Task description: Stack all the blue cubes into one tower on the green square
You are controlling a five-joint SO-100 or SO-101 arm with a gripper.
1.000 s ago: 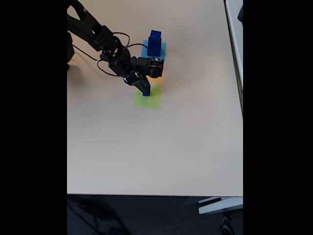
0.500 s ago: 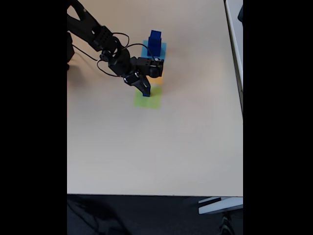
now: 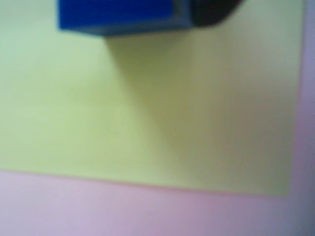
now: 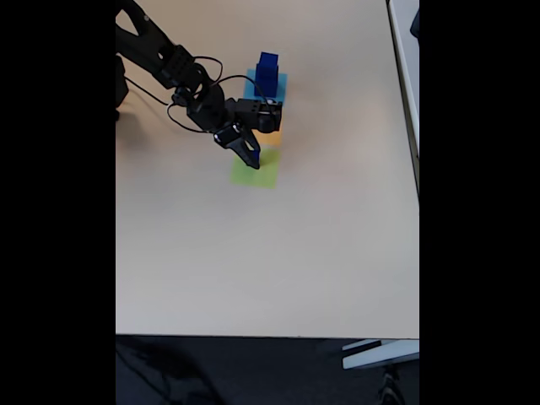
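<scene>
Fixed view: the tool [image 4: 252, 157] stands low over the far edge of the green square [image 4: 256, 175], which lies flat on the desk [image 4: 253, 261]. A blue cube [image 4: 258, 155] shows as a dark sliver just beside the fingers, near the middle of the far edge of the green square. Whether the fingers grip it or merely stand around it cannot be told; the view is too small, and the wrist view is too blurred to settle it.

Wrist view: the blue cube [image 3: 115, 14] sits at the top of the frame with a dark fingertip [image 3: 211, 11] touching or just beside its right face. The green square [image 3: 162, 108] lies below it, its near edge meeting the desk. The cube throws a shadow on the patch; whether it rests there or hangs just above is unclear.

The remaining blue cubes stand as a short stack [image 4: 267, 74] on the light-blue square [image 4: 265, 85], far of the tool, with an orange square [image 4: 270, 137] between that patch and the green one.

Risks, as judged:
- The cube is near the patch's far edge. If left there, the tower's base may overhang onto the orange square.
- If the fingers part unevenly, one may drag or twist the cube.
- A lift-out toward the far side could strike the stack and topple it.
</scene>
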